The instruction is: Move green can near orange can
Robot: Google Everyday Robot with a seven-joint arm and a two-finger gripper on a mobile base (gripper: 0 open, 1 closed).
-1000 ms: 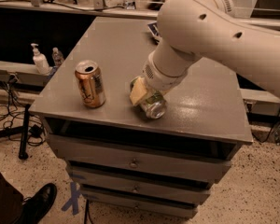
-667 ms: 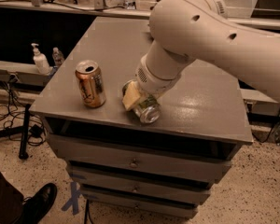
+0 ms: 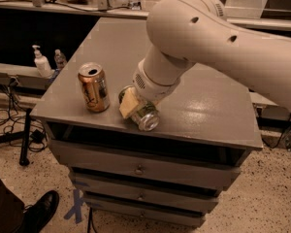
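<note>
The orange can (image 3: 93,87) stands upright near the front left corner of the grey cabinet top (image 3: 208,110). The green can (image 3: 146,118) lies tilted on its side just right of it, silver end facing the front edge; its label is mostly hidden by my gripper. My gripper (image 3: 136,111) reaches down from the large white arm (image 3: 208,38) and is shut on the green can, with a tan finger pad (image 3: 127,105) on the side toward the orange can. A small gap separates the two cans.
The cabinet has drawers (image 3: 140,169) below its front edge. A pump bottle (image 3: 40,62) and a small bottle (image 3: 60,58) stand on a ledge at the left. Cables and a post are on the floor at left. A person's shoe (image 3: 39,212) is at bottom left.
My gripper has carried the green can leftward along the front of the top, closer to the orange can. The orange can has not moved.
</note>
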